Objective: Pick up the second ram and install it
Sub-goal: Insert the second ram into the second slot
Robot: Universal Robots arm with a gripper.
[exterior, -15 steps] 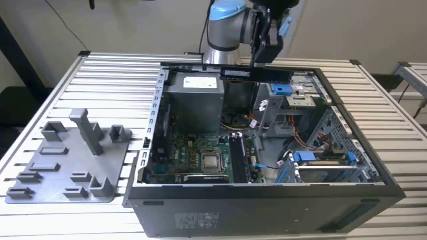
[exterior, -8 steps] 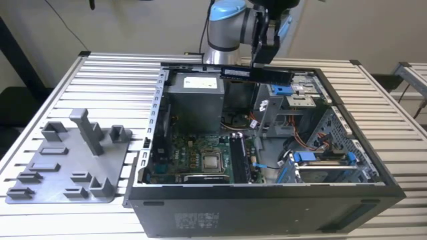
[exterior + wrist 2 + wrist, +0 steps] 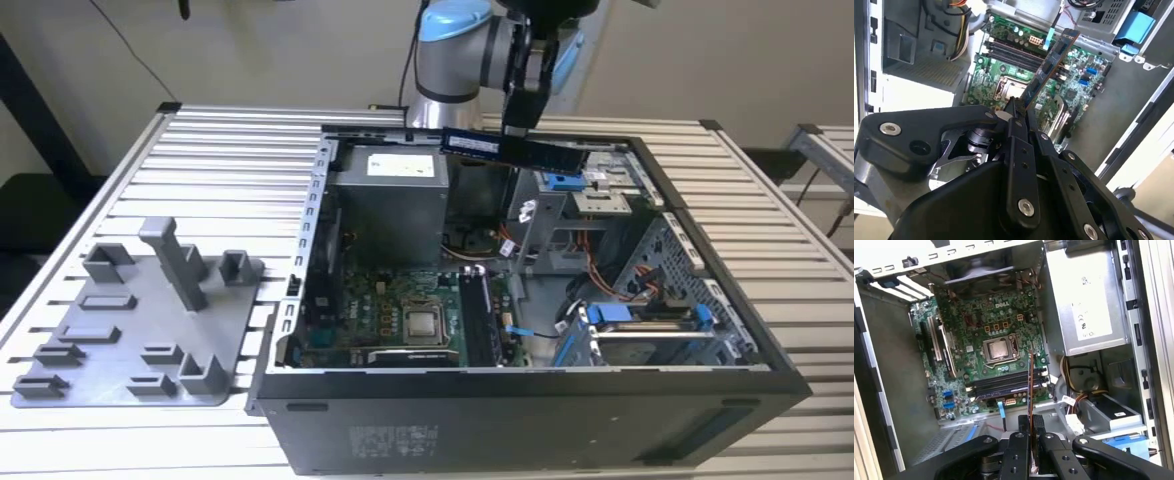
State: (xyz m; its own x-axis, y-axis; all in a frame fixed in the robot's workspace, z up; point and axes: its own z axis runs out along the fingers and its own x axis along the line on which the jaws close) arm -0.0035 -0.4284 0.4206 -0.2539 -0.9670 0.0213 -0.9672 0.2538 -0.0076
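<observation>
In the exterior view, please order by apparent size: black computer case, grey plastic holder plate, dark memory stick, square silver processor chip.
Largest first:
black computer case
grey plastic holder plate
dark memory stick
square silver processor chip

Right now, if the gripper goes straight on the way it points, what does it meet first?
The memory stick in the gripper would likely reach the memory slots on the motherboard first; depth is unclear.

Arm (image 3: 454, 45) is raised, wrist aimed down, my pincer (image 3: 515, 125) hanging near vertical. Fingers (image 3: 1038, 422) in the first wrist view are pinched tight on the second ram (image 3: 514, 148), gripping its upper edge near mid-length.
</observation>
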